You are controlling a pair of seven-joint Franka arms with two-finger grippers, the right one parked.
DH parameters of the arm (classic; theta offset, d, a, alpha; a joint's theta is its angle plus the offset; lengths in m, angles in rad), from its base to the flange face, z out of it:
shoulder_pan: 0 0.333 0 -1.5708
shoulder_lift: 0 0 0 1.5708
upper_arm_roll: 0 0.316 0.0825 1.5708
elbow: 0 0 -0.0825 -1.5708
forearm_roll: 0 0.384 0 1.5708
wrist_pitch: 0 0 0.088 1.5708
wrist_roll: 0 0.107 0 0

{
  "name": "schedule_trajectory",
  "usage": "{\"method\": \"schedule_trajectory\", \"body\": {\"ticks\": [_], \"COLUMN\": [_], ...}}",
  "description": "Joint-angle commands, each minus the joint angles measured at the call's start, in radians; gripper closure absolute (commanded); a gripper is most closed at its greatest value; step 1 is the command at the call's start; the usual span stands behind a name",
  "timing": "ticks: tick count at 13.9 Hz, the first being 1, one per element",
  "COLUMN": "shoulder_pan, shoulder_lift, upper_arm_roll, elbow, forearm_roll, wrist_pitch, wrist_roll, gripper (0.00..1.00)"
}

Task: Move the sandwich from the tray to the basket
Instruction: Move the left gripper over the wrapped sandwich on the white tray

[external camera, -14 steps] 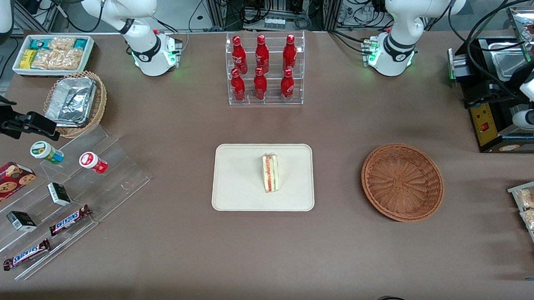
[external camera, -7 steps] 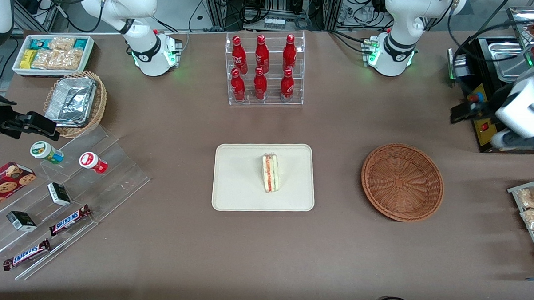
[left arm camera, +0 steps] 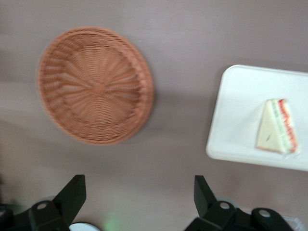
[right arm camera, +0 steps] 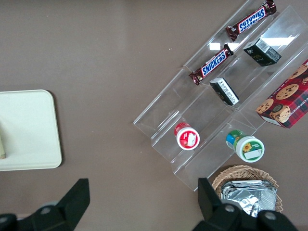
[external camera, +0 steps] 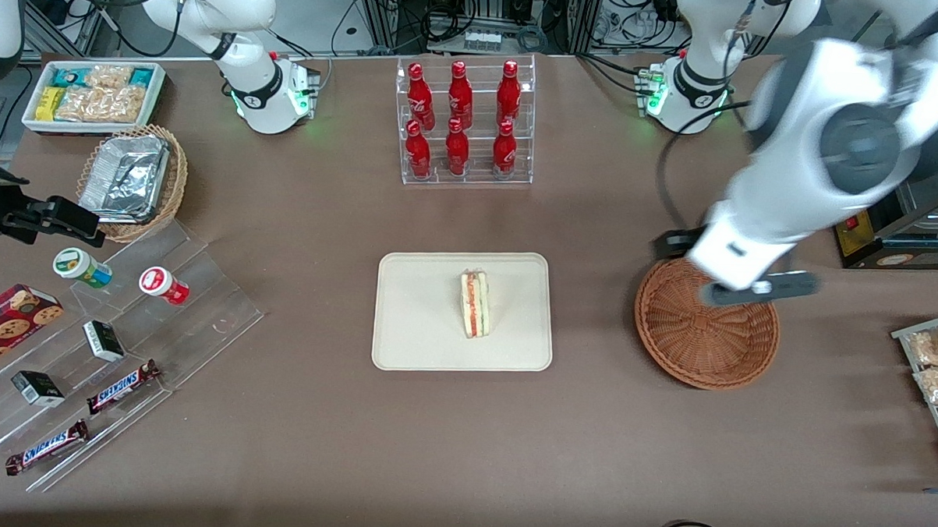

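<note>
Awaiting a grasp, the sandwich point(external camera: 475, 304) lies within the edges of the tray point(external camera: 412, 316); lifting, carrying and lowering into the basket point(external camera: 706, 346) all remain. The left gripper point(left arm camera: 140, 176), jaws wide, hangs near the basket's edge, above the worktop point(external camera: 572, 439).

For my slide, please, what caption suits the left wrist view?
Open gripper above the table, sandwich on tray beside round basket.

Tray point(external camera: 420, 316) in all three views
</note>
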Motion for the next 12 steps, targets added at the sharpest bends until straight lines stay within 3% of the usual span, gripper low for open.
{"method": "schedule_trajectory", "body": {"ticks": [1,7,12], "shoulder_pan": [-0.097,-0.326,-0.418], "shoulder_lift": [0.094,0.256,0.336], "upper_arm_roll": [0.012,0.013,0.013], "elbow": [0.035,0.055,0.056], "forearm_roll": [-0.006,0.004,0.003], "wrist_pitch": [0.079,0.28,0.383], "wrist_roll": [-0.132,-0.426,-0.508], "gripper": [0.01,0.01,0.01]}}
